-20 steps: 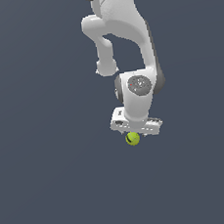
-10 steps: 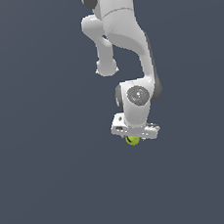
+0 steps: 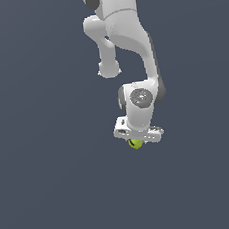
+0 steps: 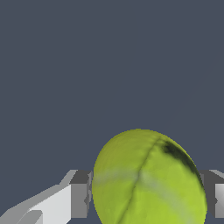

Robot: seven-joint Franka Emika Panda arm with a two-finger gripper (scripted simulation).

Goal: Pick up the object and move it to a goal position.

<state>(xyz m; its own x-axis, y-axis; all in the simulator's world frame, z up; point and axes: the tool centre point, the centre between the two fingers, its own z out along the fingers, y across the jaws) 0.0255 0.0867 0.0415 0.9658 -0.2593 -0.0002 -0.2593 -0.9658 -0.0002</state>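
Change: since half a second ago the wrist is seen in nearly the same place in the exterior view, with the ball still beneath it.
Ball [image 4: 148, 179]: a round, yellow-green sphere with a fuzzy, felt-like look; a dark curved seam and a paler band are seen crossing it in the wrist view.
Ball position: in the exterior view the ball [image 3: 135, 144] is seen just under the white hand, only partly visible below its edge.
Gripper [image 4: 146, 194]: the jaws are clamped on the ball, one flat grey pad pressed against each side of it.
Fingers [image 4: 78, 194]: blocky, hard-edged, white with grey inner faces.
Arm [image 3: 128, 39]: smooth, glossy white shells with rounded joints and dark bands are seen; a round grey cap is set on the wrist.
Bench: a plain, matte, slate-grey surface is seen filling both views, without texture or edge.
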